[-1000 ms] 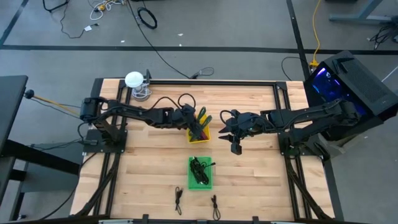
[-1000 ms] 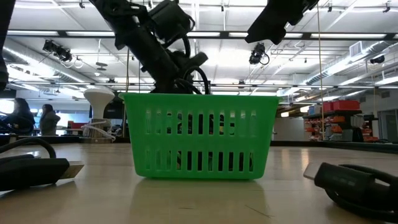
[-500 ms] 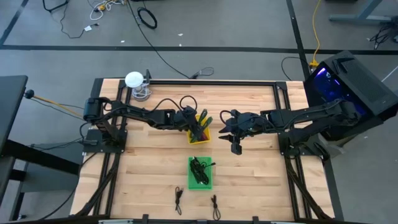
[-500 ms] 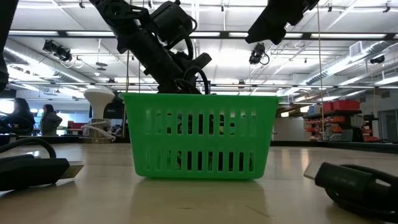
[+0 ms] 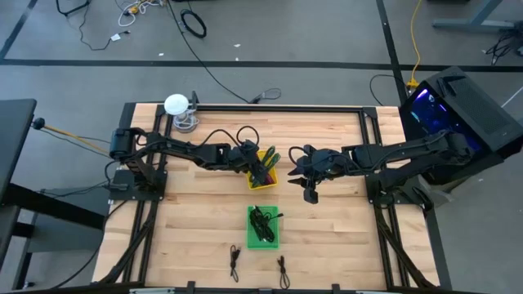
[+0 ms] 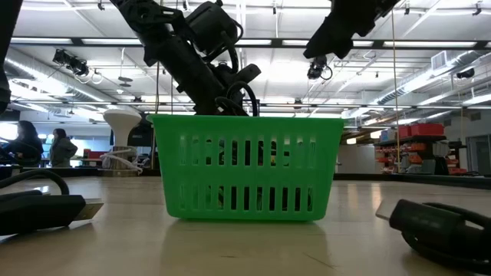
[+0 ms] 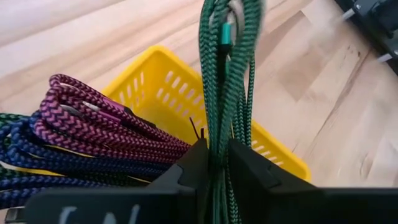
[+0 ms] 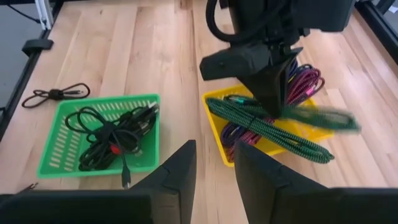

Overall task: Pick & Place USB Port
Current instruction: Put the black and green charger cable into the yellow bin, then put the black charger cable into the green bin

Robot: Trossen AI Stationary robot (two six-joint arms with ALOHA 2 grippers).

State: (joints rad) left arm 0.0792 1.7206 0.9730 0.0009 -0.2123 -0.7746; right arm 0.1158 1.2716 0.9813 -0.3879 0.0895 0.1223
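L gripper (image 7: 214,163) | jaws pinch green cable (image 7: 227,62) | over yellow basket (image 7: 163,81)

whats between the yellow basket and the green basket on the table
Bare wood only. In the high view the yellow basket and green basket are apart with empty tabletop between; the right wrist view shows the same gap.

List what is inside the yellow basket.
The yellow basket holds coiled purple cable and blue cable. The left gripper grips a green cable above it. The basket's floor is partly covered.
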